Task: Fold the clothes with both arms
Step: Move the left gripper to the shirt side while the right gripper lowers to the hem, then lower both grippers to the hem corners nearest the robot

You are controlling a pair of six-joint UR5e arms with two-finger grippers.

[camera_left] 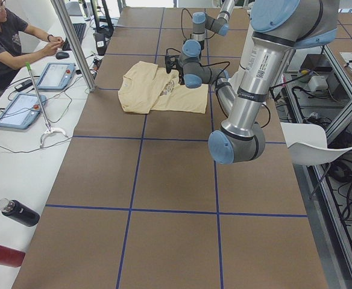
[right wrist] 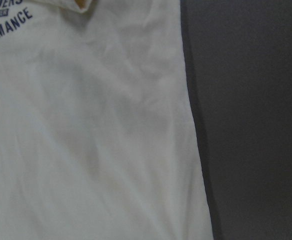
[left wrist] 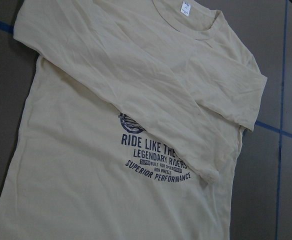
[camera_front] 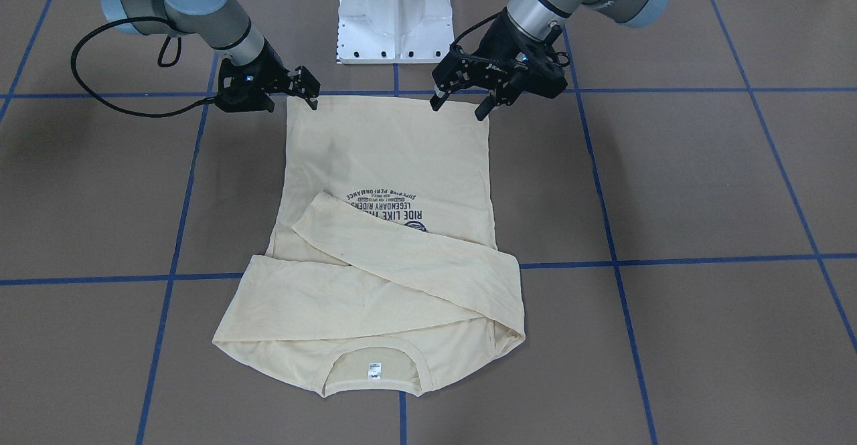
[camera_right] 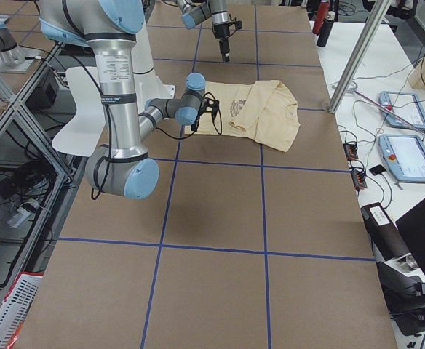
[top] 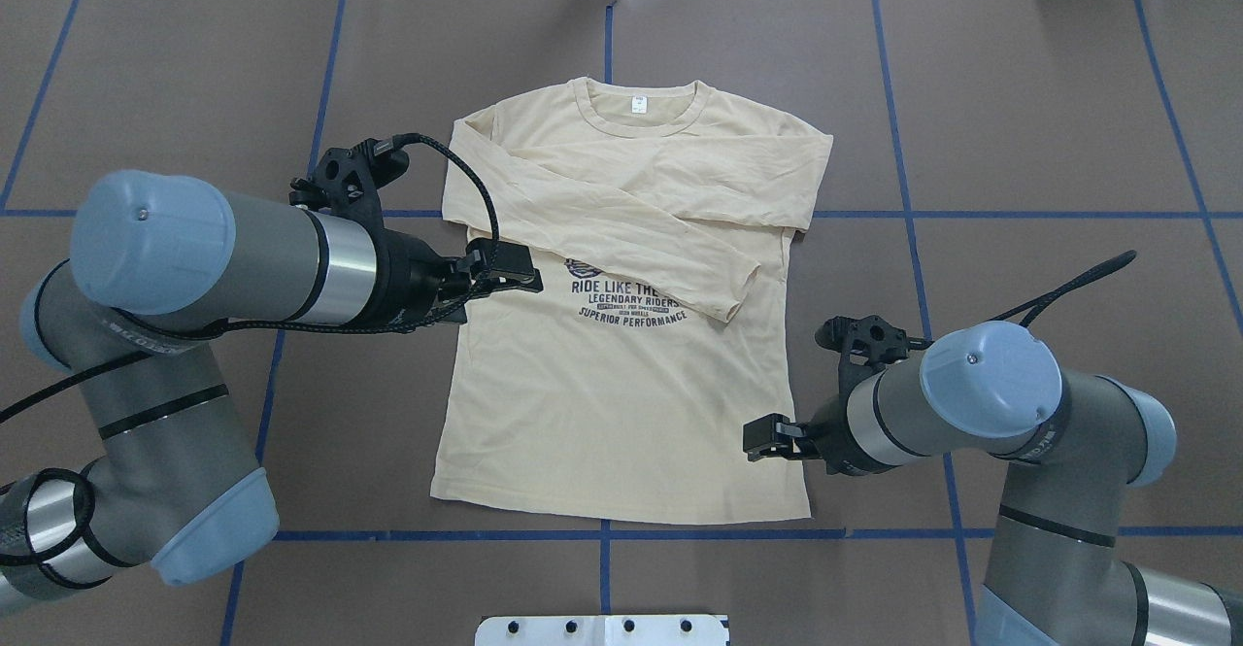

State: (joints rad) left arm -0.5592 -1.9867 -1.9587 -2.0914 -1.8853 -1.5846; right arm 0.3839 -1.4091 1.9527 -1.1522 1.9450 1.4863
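Closest to me is the collar end of the cream long-sleeved shirt point(camera_front: 388, 144), lying flat and print side up on the brown table point(camera_front: 703, 184), with the white neck tag point(camera_front: 373, 369) showing. Both sleeves point(camera_front: 415, 251) are folded across the chest, covering the top of the navy print point(camera_front: 395, 207). Further back at the hem, the right gripper point(camera_front: 306, 89) sits low at one corner, fingers wide apart and holding nothing; can't tell if it's touching the cloth. The left gripper point(camera_front: 458, 110) hangs higher over the other side, fingers spread wide and empty. The white pedestal point(camera_front: 394, 10) is behind them
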